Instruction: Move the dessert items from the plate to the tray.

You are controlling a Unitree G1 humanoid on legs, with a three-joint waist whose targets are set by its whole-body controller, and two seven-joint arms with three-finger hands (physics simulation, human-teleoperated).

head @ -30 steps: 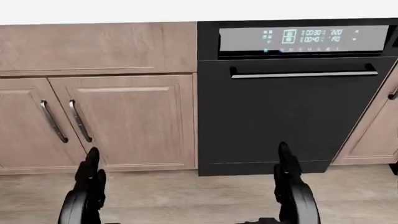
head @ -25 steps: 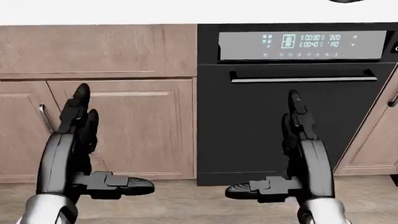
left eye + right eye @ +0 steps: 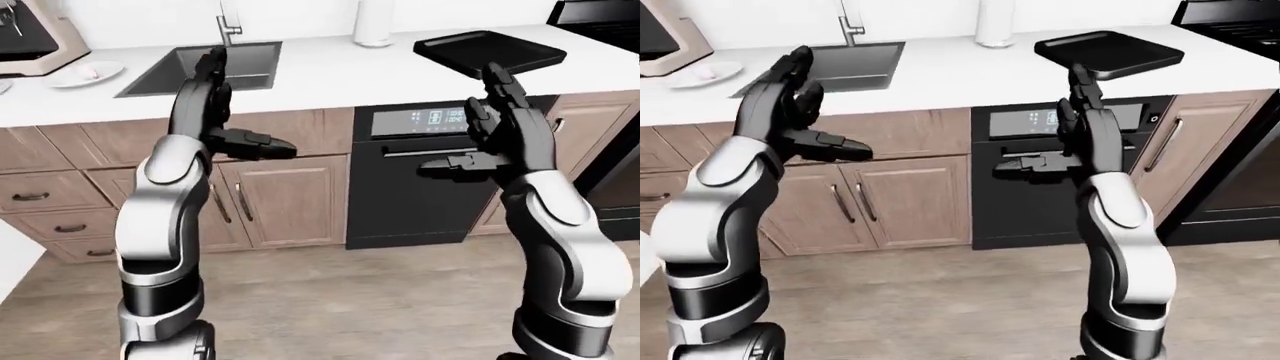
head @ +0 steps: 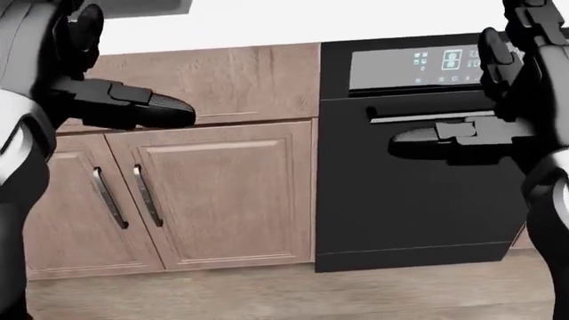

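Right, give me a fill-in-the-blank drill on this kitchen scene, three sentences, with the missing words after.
1. The black tray sits on the white counter above the black ____.
2. The plate lies on the left-eye view's ____ side of the sink.
3. Both hands, left hand and right hand, hold ____.

Missing words: dishwasher; left; nothing

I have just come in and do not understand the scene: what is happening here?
The humanoid stands facing the kitchen counter, holding nothing. Its left hand and right hand are raised and open. The plate with a pink dessert sits at the far left of the counter; the black tray sits at the right, above the dishwasher. Nothing is moved yet.
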